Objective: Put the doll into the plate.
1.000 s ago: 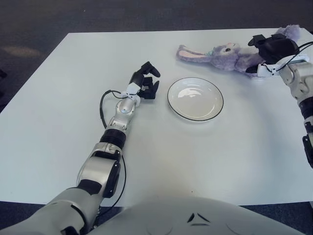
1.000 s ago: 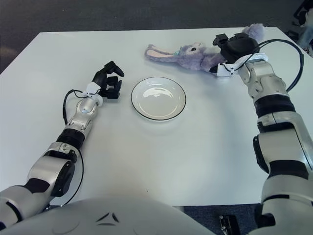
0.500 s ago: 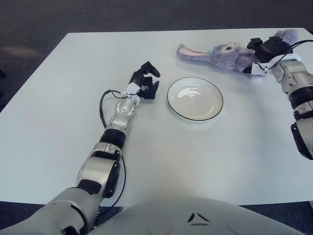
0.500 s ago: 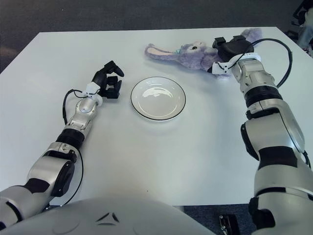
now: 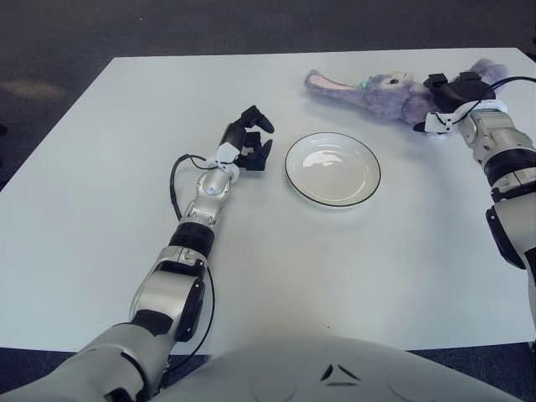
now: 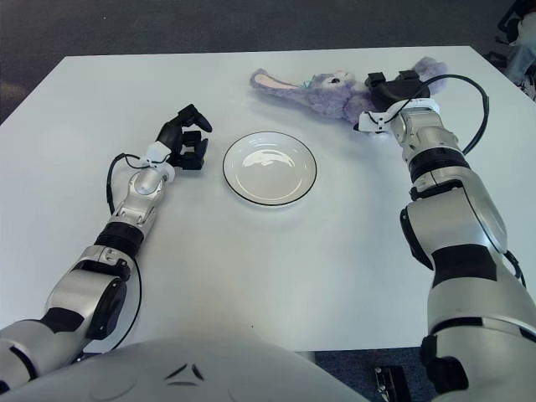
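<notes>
Fingers (image 5: 255, 138) of the left hand (image 5: 247, 142) are curled loosely around nothing, the hand showing just left of the round white plate with a thin dark rim (image 5: 332, 168), apart from it and idle. Beyond, at the far right of the white counter (image 5: 100, 209), the right hand (image 6: 394, 88) is pressed against the fluffy purple rabbit doll with long pink-lined ears (image 5: 377, 90); its black fingers (image 6: 407, 80) are sunk into the plush at the doll's body end, but whether they have closed round it I cannot tell, since fur hides the tips.

Compared with a second ago, the right forearm has swung inward and lies lower over the counter, and the doll has shifted a little: its ears now point further toward the far-left, the head nudged away from the plate. The left arm and the plate have not moved. So the grasp looks to be in progress, not secured, and the doll is still outside the plate, beyond its far-right rim with bare counter between. The next move likely calls for a firm close on the body before lifting; soft plush may slip or drag.
</notes>
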Available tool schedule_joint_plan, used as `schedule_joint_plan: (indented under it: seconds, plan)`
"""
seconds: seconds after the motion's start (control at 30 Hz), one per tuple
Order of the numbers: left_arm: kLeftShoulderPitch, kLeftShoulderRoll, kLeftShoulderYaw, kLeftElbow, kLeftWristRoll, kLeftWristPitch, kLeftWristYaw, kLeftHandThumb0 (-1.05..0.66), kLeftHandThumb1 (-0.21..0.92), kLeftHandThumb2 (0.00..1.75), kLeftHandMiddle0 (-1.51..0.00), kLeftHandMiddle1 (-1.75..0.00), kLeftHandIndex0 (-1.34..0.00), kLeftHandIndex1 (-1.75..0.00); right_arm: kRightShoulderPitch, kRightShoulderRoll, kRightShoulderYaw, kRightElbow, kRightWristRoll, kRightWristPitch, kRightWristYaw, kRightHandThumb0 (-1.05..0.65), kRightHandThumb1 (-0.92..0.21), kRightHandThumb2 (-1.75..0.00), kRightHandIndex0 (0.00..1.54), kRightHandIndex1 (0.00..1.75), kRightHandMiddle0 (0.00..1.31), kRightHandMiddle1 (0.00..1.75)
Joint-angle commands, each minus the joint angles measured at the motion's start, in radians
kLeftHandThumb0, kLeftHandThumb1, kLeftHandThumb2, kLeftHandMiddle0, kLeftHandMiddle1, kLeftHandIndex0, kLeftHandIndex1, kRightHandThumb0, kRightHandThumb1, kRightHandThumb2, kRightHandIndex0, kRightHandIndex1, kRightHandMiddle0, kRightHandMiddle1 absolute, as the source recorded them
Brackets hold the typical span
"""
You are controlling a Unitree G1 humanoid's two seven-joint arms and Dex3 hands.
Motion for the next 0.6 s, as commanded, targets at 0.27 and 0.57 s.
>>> schedule_joint_plan:
  seconds: [0.27, 0.57]
  plan:
    - [0.11, -0.006, -0.013, 0.037, 0.013, 0.004, 0.01, -0.44, 0.44, 1.16, -1.15, -1.75, -0.51, -1.75, 0.051, 0.04, 0.032, 0.053, 0.025, 0.025, 0.036, -1.05, -0.92, -0.4, 0.11, 1.1, 0.0, 0.61]
    - [0.115, -0.003, -0.018, 0.026, 0.02, 0.007, 0.01, -0.44, 0.44, 1.16, -1.13, -1.75, -0.51, -1.75, 0.082, 0.05, 0.049, 0.076, 0.033, 0.028, 0.05, -1.02, -0.92, -0.37, 0.12, 1.26, 0.0, 0.68]
